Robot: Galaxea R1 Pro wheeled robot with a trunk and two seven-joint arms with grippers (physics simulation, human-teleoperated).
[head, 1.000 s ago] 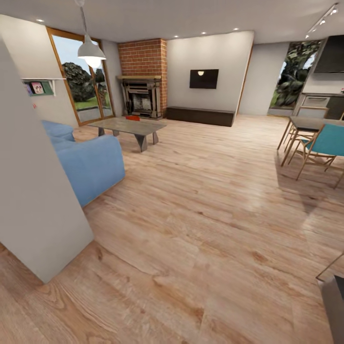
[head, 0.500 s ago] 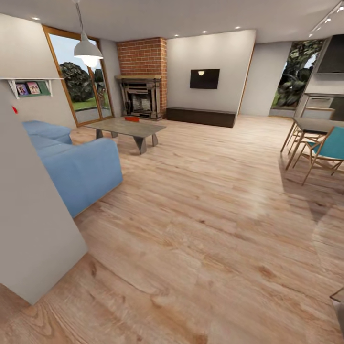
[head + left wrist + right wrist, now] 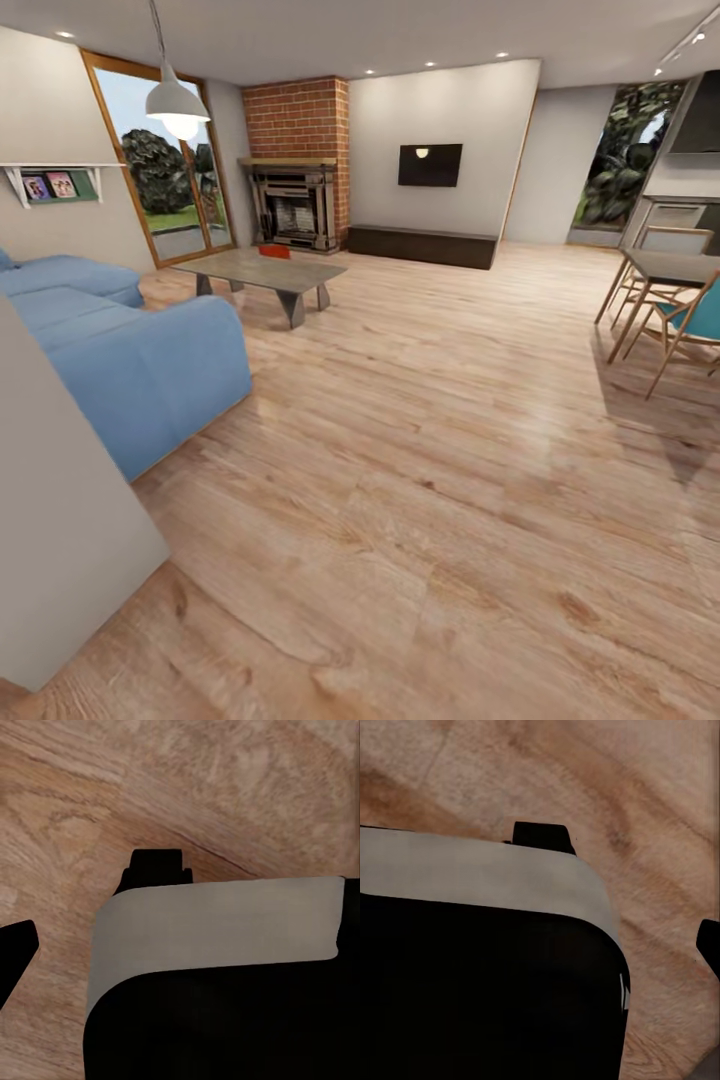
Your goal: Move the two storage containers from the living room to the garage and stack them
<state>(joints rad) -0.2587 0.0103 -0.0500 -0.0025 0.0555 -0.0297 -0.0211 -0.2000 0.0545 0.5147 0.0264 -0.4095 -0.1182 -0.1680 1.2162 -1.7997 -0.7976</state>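
I am in the living room with its light wood-plank flooring. A small orange-red storage container shows far off at the back edge of the grey coffee table, in front of the brick fireplace. Whether it rests on the table or just behind it, I cannot tell. In the left wrist view my left gripper hangs over the planks, its black fingertips wide apart and holding nothing. My right gripper also stands open above the wood, partly hidden behind a grey and black part of my body. The garage is out of view.
A blue sofa and a grey wall corner stand close on the left. A dining table with chairs is at the right. A black TV hangs above a low dark cabinet. Wide wood floor stretches ahead.
The whole view has shifted as I rolled forward: the wall corner slid down and left, more sofa shows, and the dining chairs moved right. No object moved.
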